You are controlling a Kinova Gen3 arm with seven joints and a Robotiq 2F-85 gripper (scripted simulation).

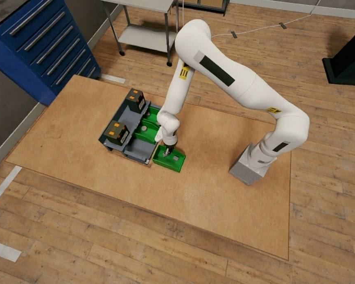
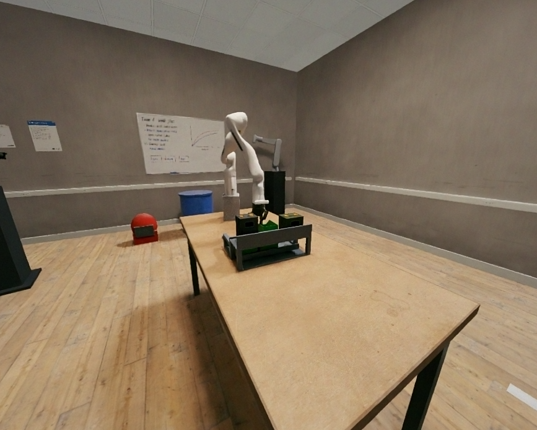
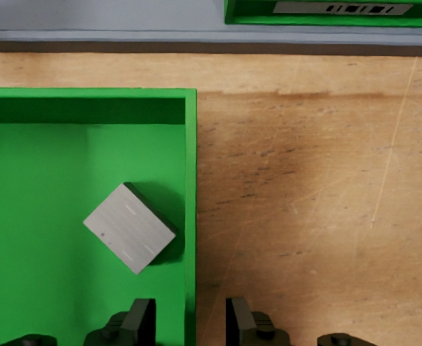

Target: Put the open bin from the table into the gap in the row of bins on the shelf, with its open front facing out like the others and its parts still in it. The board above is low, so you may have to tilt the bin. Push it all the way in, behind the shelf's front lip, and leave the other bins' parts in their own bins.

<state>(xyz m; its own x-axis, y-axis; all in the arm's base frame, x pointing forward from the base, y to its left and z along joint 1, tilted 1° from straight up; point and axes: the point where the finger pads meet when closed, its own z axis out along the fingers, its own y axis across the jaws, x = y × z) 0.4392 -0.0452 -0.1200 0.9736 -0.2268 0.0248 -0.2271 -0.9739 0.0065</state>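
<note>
Tool [image 3: 191, 315] astride bin wall [image 3: 190, 200], seemingly ungripped.
</note>
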